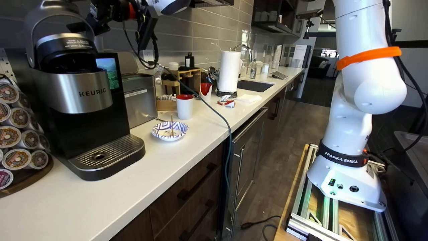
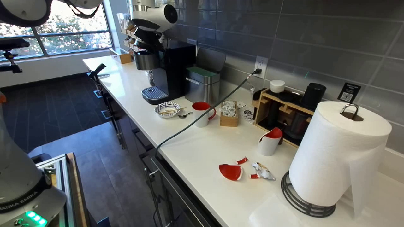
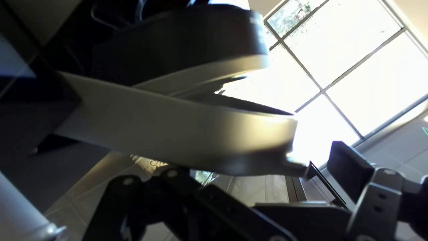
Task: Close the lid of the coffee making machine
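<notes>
The coffee making machine [image 1: 90, 130] stands on the counter; it also shows in an exterior view [image 2: 178, 69]. Its lid [image 1: 70, 43] is raised, with a dark gap above the silver band and the handle arc standing up. In the wrist view the dark lid [image 3: 187, 43] sits tilted above the silver band [image 3: 200, 127]. My gripper [image 1: 85, 28] is beside the raised lid, a finger partly behind the handle arc; I cannot tell if it touches. In the wrist view my gripper [image 3: 254, 184] has its fingers apart and nothing between them. In an exterior view the arm [image 2: 151, 36] partly hides the lid.
A rack of coffee pods [image 1: 20, 134] stands beside the machine. A metal bin [image 2: 203, 83], patterned bowl [image 2: 167, 109] and red-white mug [image 2: 200, 115] stand on its other side. A cable [image 2: 202, 115] crosses the counter. A paper towel roll [image 2: 341, 151] stands farther along.
</notes>
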Robot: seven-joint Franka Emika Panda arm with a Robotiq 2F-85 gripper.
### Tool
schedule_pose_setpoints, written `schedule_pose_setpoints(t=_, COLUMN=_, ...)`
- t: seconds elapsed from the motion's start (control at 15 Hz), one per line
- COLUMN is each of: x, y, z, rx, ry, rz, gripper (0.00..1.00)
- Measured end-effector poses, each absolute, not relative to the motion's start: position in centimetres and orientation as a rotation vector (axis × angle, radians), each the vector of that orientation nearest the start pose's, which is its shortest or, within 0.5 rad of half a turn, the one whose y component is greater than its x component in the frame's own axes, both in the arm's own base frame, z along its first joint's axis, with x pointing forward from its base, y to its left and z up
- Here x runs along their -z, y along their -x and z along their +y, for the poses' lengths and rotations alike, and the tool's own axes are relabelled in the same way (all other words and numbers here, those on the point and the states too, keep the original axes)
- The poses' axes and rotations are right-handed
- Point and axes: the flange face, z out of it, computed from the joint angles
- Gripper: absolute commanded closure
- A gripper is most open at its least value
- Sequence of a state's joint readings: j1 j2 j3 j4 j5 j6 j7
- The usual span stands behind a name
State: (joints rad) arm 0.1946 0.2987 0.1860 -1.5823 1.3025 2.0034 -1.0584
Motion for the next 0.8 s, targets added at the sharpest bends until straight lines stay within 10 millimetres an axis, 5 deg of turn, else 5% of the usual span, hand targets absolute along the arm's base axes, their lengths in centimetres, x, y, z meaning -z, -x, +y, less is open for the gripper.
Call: schedule_pose_setpoints(t=0.8, x=-49.2, y=-57.4, z=27.5, rx=0.41, ry=1.846, rz=-0.689, gripper=0.0)
